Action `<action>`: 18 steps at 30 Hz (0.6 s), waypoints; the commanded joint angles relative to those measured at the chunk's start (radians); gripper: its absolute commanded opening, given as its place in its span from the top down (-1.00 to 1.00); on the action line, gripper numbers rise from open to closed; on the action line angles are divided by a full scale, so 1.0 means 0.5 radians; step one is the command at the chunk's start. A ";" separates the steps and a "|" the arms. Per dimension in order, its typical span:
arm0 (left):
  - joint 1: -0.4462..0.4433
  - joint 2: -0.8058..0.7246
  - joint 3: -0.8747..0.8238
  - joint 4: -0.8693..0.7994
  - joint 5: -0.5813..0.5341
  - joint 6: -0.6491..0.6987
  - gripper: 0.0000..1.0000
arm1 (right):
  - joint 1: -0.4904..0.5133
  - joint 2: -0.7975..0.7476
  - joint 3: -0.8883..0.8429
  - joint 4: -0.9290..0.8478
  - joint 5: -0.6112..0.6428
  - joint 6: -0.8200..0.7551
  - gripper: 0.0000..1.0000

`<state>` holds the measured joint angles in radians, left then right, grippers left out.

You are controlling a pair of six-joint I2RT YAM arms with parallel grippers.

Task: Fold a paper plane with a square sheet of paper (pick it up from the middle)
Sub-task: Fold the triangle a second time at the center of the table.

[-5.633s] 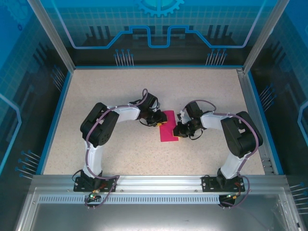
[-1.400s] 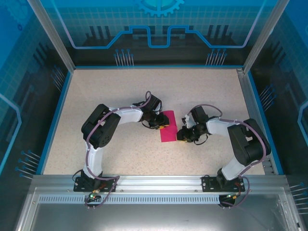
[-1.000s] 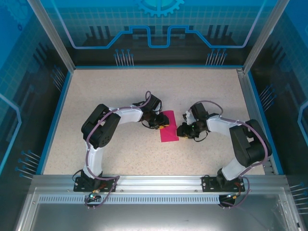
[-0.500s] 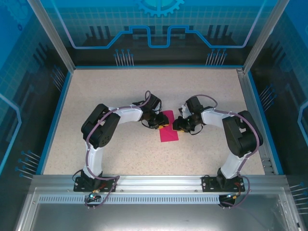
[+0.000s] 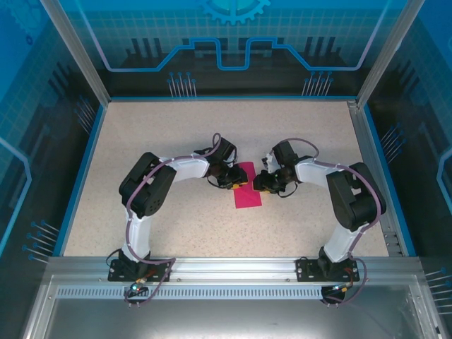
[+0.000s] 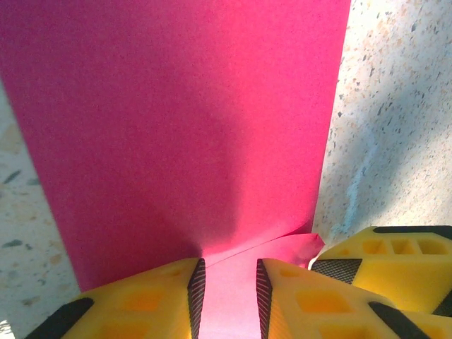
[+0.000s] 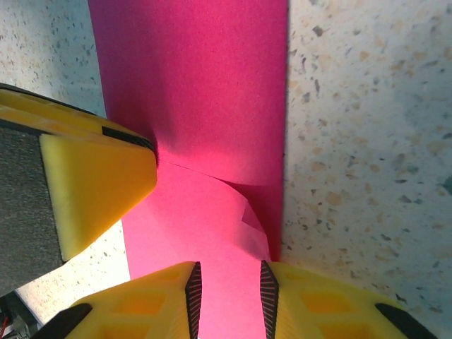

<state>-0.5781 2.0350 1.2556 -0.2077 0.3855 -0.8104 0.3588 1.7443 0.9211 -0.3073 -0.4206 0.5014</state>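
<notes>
Paper (image 5: 248,196) flat on table (image 5: 176,141) between left gripper (image 6: 228,275) and right gripper (image 7: 229,277); both barely ajar, tips on it, pinch unclear; uneven pull could skew the fold or tear it.

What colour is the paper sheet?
The paper sheet is plain magenta-pink, clearest in the left wrist view.

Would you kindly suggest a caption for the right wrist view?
Right tool, jaws narrowly apart, astride the edge of the square sheet of paper, a flap lifted, on a speckled table.
</notes>
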 commanded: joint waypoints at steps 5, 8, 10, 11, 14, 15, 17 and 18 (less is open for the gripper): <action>0.023 -0.068 0.044 -0.105 -0.038 0.020 0.39 | -0.058 -0.046 0.065 -0.089 0.083 -0.010 0.35; 0.021 -0.081 0.047 -0.100 -0.035 0.022 0.38 | -0.049 0.020 0.054 -0.054 0.058 -0.006 0.34; 0.021 -0.082 0.051 -0.103 -0.032 0.022 0.38 | -0.039 0.064 0.041 -0.022 0.030 0.000 0.35; 0.021 -0.085 0.054 -0.099 -0.029 0.023 0.38 | -0.037 0.080 0.041 -0.012 0.009 0.002 0.35; 0.021 -0.085 0.057 -0.097 -0.025 0.021 0.37 | -0.018 0.128 0.042 0.004 -0.048 -0.002 0.35; 0.021 -0.085 0.055 -0.095 -0.022 0.019 0.36 | -0.009 0.135 0.041 0.004 -0.054 -0.005 0.36; 0.023 -0.088 0.063 -0.097 -0.020 0.019 0.36 | -0.002 0.135 0.040 0.012 -0.091 -0.007 0.38; 0.023 -0.091 0.066 -0.096 -0.017 0.019 0.36 | 0.003 0.132 0.031 0.029 -0.120 -0.003 0.40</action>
<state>-0.5774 2.0281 1.2560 -0.2237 0.3851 -0.8104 0.3420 1.7790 0.9356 -0.3111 -0.4160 0.5011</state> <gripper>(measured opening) 0.319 0.308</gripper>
